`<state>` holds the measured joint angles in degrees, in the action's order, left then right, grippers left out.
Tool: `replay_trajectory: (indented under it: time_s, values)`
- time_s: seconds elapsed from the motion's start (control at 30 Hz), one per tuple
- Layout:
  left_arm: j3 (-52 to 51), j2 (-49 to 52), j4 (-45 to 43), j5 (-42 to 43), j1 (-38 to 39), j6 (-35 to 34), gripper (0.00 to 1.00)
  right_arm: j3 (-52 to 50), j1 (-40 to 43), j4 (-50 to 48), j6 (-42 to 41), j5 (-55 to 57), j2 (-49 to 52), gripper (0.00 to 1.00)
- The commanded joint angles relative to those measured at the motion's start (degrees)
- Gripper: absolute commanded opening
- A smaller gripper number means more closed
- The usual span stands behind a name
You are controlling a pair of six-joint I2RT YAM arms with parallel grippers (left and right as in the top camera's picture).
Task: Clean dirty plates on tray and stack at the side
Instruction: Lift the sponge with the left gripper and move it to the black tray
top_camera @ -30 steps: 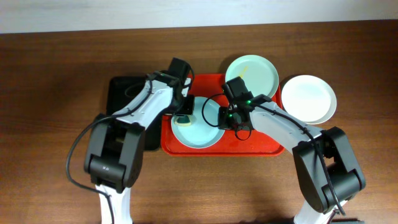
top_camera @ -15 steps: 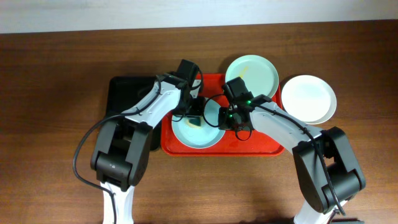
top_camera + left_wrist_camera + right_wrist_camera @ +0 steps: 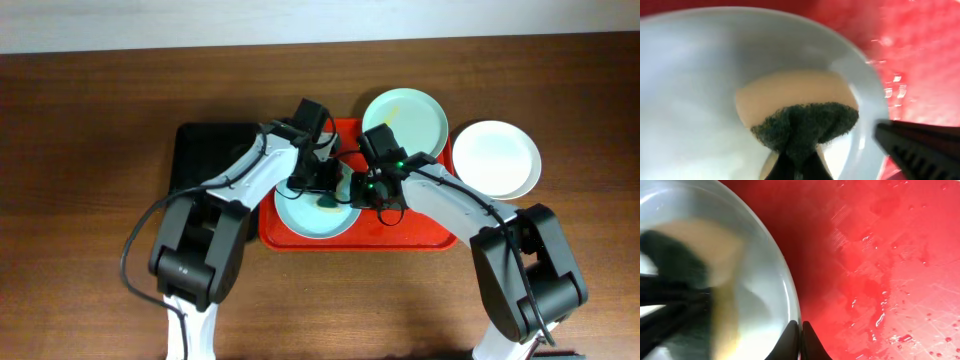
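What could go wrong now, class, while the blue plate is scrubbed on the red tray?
1. The right claw pinches only the thin rim of the blue plate; scrubbing pressure could pull it free.
2. The sponge in the left claw works close beside the right claw; they might collide.

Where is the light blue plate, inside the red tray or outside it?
Inside: the light blue plate lies within the rim of the red tray.

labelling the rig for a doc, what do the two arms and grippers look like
Both arms have white link shells between black joints and bases. The left arm has a thin black cable loop; the right arm shows small green lights near its wrist. The left gripper and right gripper are black.
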<state>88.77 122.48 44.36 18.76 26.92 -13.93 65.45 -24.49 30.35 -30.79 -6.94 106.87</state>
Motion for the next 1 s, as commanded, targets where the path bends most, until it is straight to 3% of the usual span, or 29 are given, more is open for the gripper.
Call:
replay_trajectory:
  time_s: [0.0, 0.13, 0.7, 0.97]
  values:
    - [-0.42, -7.13, 4.02, -16.72, -0.20, 0.72, 0.00, -0.42, -0.31, 0.04, 0.52, 0.07, -0.59, 0.05]
    - [-0.46, -7.85, 7.65, -21.44, -0.20, 0.24, 0.00, -0.42, -0.31, 0.04, 0.52, 0.07, -0.59, 0.05]
    - [-1.97, -7.69, 10.32, -20.48, -0.07, -2.54, 0.00, -0.42, -0.31, 0.07, 0.52, 0.04, -0.59, 0.05]
    - [-9.99, -7.45, 2.08, -13.38, -0.07, -4.31, 0.00, -0.42, -0.31, 0.07, 0.52, 0.04, -0.59, 0.05]
